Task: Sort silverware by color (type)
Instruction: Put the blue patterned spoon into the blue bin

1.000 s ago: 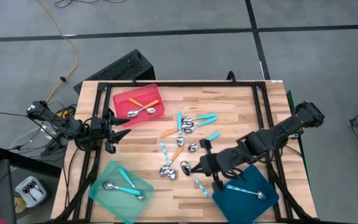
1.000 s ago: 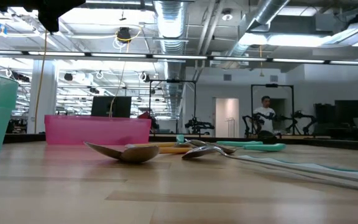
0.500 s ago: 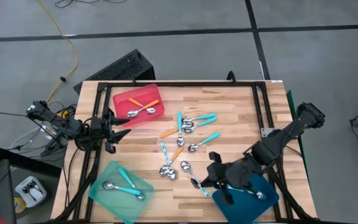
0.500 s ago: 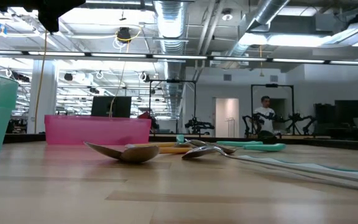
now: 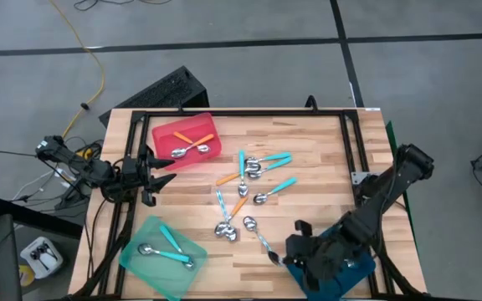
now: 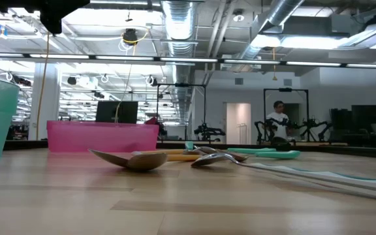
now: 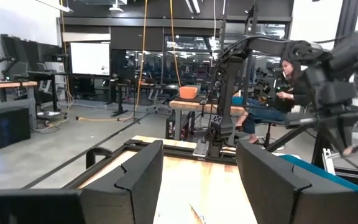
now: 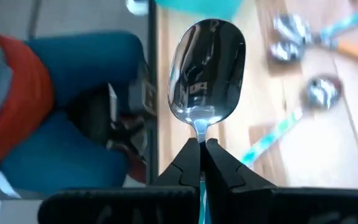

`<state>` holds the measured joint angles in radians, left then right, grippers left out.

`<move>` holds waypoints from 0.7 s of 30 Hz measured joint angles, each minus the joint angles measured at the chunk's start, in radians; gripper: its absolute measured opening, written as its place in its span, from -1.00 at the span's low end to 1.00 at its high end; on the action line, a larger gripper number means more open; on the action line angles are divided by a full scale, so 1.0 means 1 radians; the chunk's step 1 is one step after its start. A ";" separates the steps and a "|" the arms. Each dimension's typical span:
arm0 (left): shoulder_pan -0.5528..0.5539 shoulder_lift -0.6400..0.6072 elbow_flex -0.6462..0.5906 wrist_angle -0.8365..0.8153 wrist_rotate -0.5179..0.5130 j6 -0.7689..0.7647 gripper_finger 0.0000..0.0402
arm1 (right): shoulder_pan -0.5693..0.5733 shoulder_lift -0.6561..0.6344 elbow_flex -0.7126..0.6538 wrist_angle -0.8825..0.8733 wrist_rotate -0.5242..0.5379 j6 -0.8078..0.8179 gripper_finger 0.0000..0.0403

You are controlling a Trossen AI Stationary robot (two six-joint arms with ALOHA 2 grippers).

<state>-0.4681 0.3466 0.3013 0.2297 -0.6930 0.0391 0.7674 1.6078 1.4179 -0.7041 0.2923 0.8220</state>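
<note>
My right gripper (image 5: 291, 257) hangs over the left edge of the dark-blue tray (image 5: 360, 266) near the table's front, shut on a spoon (image 8: 207, 68) with a shiny bowl. Loose spoons (image 5: 241, 196) with orange, turquoise and pale patterned handles lie flat mid-table. Two orange-handled spoons lie in the red tray (image 5: 187, 142), and turquoise-handled ones lie in the mint-green tray (image 5: 161, 251). My left gripper (image 5: 161, 171) waits open at the table's left side, beside the red tray, with nothing between its fingers (image 7: 135, 180). My right gripper pinches the spoon's thin neck (image 8: 199, 132), just behind the bowl, between its two fingertips. The fingers lie along the spoon, slanting down toward the table's left side. The bowl sticks out ahead of the fingertips, lifted clear of table and tray; the handle runs back between the fingers, mostly hidden.
A patterned-handled spoon (image 5: 266, 244) lies on the wood just left of my right gripper. My right arm covers most of the dark-blue tray. A black frame (image 5: 224, 113) runs around the tabletop. In the low view, spoons (image 6: 129, 158) lie ahead of the red tray (image 6: 103, 136).
My right gripper has gone toward the table's near edge and a little right, sinking and rolling about its own line, from the spoon cluster to the dark-blue tray's left edge. It has stayed shut on the spoon, which travels with it clear of the table.
</note>
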 joint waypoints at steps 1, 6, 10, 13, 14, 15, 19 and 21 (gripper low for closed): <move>0.000 0.000 0.000 0.000 0.000 0.000 -0.06 | 0.010 0.011 -0.002 -0.011 0.000 0.016 -0.88; 0.000 0.000 0.000 0.000 -0.001 0.000 -0.06 | 0.052 0.064 -0.002 -0.041 0.000 0.072 -0.88; 0.000 0.000 0.000 0.000 -0.002 0.000 -0.06 | 0.088 0.087 -0.002 -0.122 0.000 0.161 -0.88; 0.000 0.000 0.000 0.000 -0.003 0.001 -0.06 | 0.113 0.095 -0.001 -0.178 0.002 0.225 -0.88; 0.000 0.000 0.000 0.000 -0.002 0.000 -0.06 | 0.129 0.097 -0.001 -0.206 0.003 0.244 -0.88; 0.000 0.000 0.000 0.000 -0.003 0.001 -0.06 | 0.144 0.098 -0.002 -0.231 0.005 0.261 -0.88; 0.000 0.000 0.000 -0.004 -0.003 0.000 -0.06 | 0.186 0.099 -0.001 -0.335 0.024 0.343 -0.88; 0.000 0.000 0.000 -0.004 -0.003 0.001 -0.06 | 0.201 0.101 -0.002 -0.373 0.014 0.370 -0.88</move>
<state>-0.4681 0.3468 0.3012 0.2256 -0.6960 0.0399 0.9681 1.7084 1.4162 -1.0775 0.3061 1.1918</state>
